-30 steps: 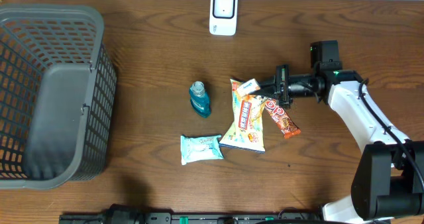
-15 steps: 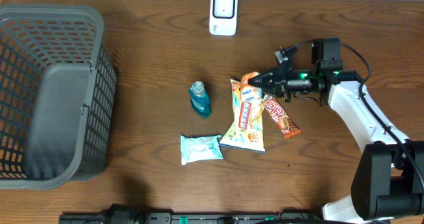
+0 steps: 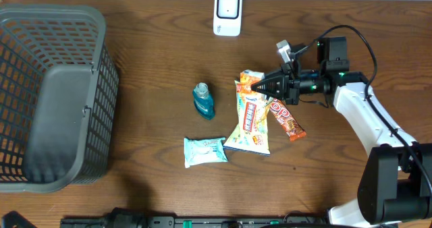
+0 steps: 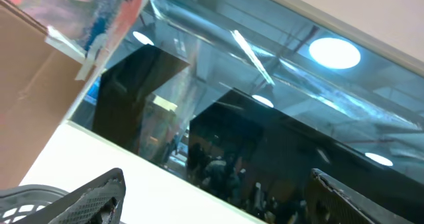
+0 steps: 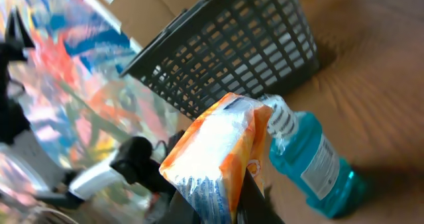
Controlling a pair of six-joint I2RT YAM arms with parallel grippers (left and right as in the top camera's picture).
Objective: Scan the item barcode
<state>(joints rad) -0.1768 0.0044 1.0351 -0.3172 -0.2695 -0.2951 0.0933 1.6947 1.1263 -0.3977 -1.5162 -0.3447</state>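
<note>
My right gripper [image 3: 262,86] is shut on a small orange-and-white packet [image 3: 251,78], held well above the pile of snacks at mid-table. In the right wrist view the packet [image 5: 218,151] sticks up from between my dark fingers [image 5: 255,197], tilted, with blue print on its white face. The white barcode scanner [image 3: 227,13] stands at the table's far edge, apart from the packet. My left gripper [image 4: 215,197] barely appears overhead; its own view shows both fingers wide apart, aimed at a window, with nothing between them.
A blue bottle [image 3: 203,100] stands left of the packet and shows close behind it [image 5: 318,161]. A yellow snack bag [image 3: 250,123], a red candy bar [image 3: 287,120] and a white-blue pack [image 3: 205,150] lie nearby. A grey basket [image 3: 50,96] fills the left side.
The right wrist has rolled and the held packet has risen off the snack pile, shifting slightly toward the table's far edge. The other items have not moved.
</note>
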